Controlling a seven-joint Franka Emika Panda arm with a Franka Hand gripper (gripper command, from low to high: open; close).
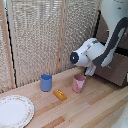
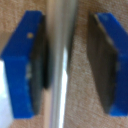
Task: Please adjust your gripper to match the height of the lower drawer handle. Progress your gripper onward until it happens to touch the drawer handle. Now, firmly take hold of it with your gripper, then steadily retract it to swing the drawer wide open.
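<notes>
So on the bench point(image 1: 95, 107) there's a blue cup point(image 1: 46, 82) and a pink cup point(image 1: 78, 83), both upright, and from the exterior view I can't see into either one well enough to say what's inside. A small orange block point(image 1: 60, 94) lies between them, a bit nearer the camera, and a white plate point(image 1: 15, 111) with nothing on it sits at the exterior view's left, partly cut off by the frame. The arm reaches across to the dark brown drawer point(image 1: 117, 72) at the exterior view's right edge, and the tool point(image 2: 67, 62) itself is visible just below the wrist there. In the wrist view the lower drawer handle point(image 2: 61, 65) runs between the two blue fingers point(image 2: 22, 65) — one pad looks right up against the bar, the other stands a little apart, so the tool is spread around the handle, not clamped. The pink cup stands close under the arm; the bench front is open — plenty of bare wood.
</notes>
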